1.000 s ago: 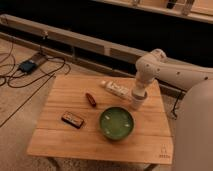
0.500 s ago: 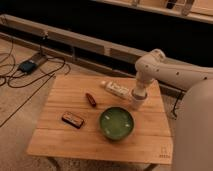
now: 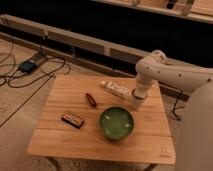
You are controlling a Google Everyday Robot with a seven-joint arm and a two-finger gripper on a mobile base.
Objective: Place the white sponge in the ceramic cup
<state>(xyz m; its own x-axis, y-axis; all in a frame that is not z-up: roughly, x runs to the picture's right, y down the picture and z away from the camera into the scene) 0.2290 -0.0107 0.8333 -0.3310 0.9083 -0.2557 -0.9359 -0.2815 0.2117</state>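
The ceramic cup (image 3: pixel 136 104) is a small pale cylinder standing on the wooden table (image 3: pixel 60 137), just right of and behind the green bowl. My gripper (image 3: pixel 137 94) points down at a slant right over the cup, at or just above its rim, and covers its opening. The white arm reaches in from the right. I cannot make out the white sponge, and I cannot tell where it is relative to the gripper and the cup.
A wide green bowl (image 3: pixel 116 122) sits in front of the cup. A white bottle-like object with dark marks (image 3: pixel 116 89) lies behind it. A small red-brown object (image 3: pixel 90 99) and a dark rectangular block (image 3: pixel 73 119) lie to the left. Cables (image 3: pixel 30 67) lie on the floor at left.
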